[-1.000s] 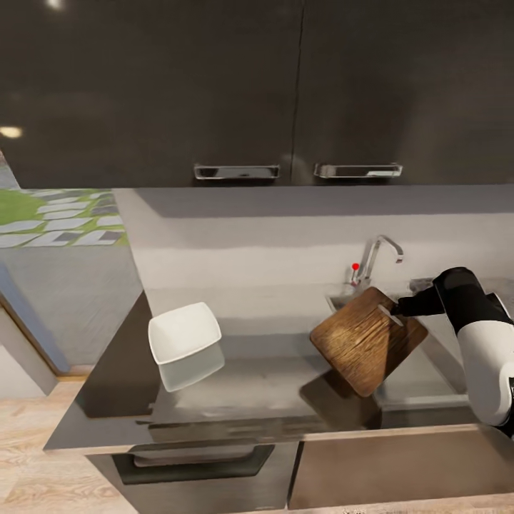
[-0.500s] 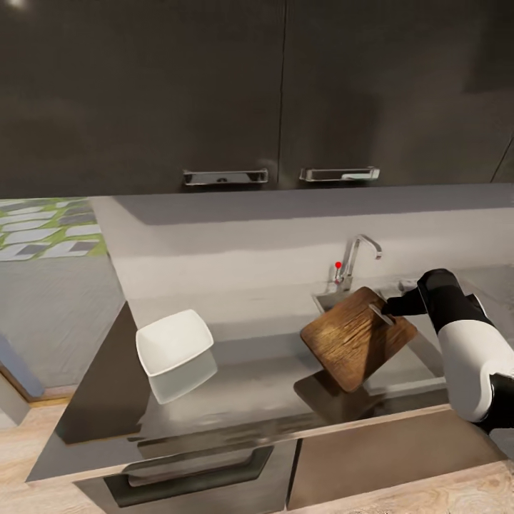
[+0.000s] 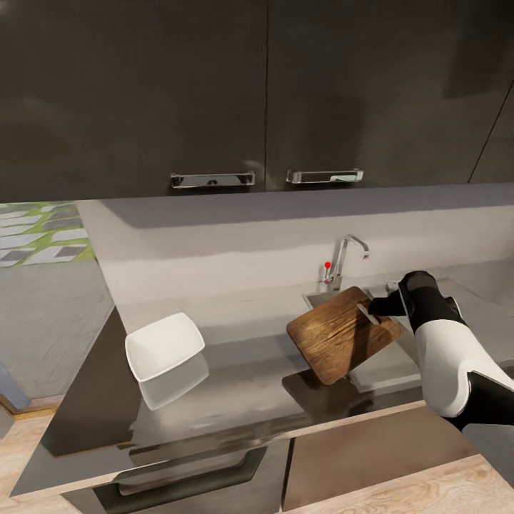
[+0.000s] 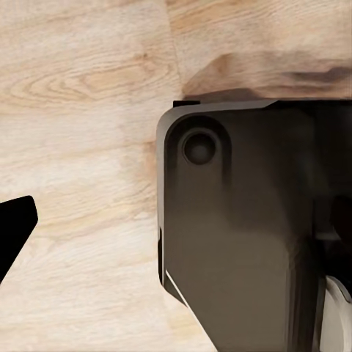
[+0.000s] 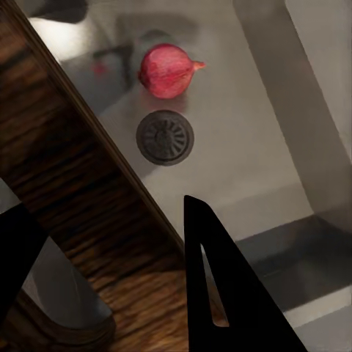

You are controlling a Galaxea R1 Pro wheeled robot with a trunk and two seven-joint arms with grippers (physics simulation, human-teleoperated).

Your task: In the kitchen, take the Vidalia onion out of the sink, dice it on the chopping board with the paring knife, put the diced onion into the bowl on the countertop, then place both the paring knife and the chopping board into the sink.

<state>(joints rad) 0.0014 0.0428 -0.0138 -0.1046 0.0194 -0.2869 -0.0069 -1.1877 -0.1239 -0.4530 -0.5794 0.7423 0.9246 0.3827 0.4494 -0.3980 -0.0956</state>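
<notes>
Right fingers clamp chopping board — tilted (over sink).

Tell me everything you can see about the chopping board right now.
The chopping board is a dark brown, wood-grain rectangle with rounded corners. It sits tilted, one end raised over the sink, its lower corner toward the countertop, which reflects it. The right gripper is at its raised edge, with its fingers clamping the board there. In the right wrist view the board's edge hangs above the basin, where a reddish onion lies beside the drain.
</notes>
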